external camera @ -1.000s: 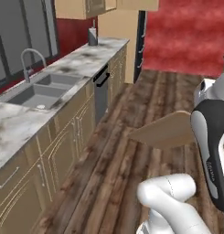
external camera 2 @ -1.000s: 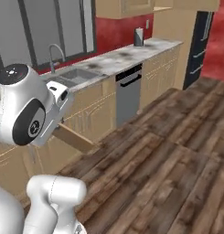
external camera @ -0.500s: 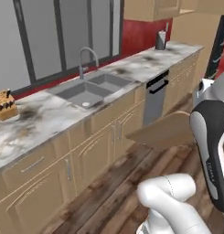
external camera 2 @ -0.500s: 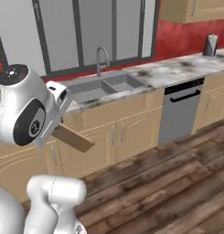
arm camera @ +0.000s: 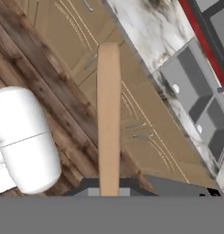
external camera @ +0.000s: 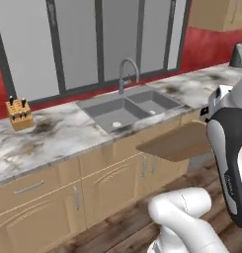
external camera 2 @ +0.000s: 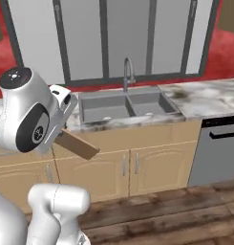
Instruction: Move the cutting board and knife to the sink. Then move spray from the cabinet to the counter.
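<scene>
The gripper [arm camera: 109, 191] was clamped on the cutting board [external camera: 178, 142], a flat slab of pale wood with rounded corners, seen edge-on from the hand as a narrow tan strip. It hung in the air before the cabinet fronts, below the counter [external camera: 58, 136] edge, near the grey double sink [external camera 2: 125, 105].

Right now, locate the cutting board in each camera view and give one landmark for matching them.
Left base view: cutting board at centre right, level, in front of the cabinets.
Right base view: left of centre, sticking out from the hand.
Hand view: edge-on, a vertical strip at centre.
Shared landmark: the sink.
</scene>
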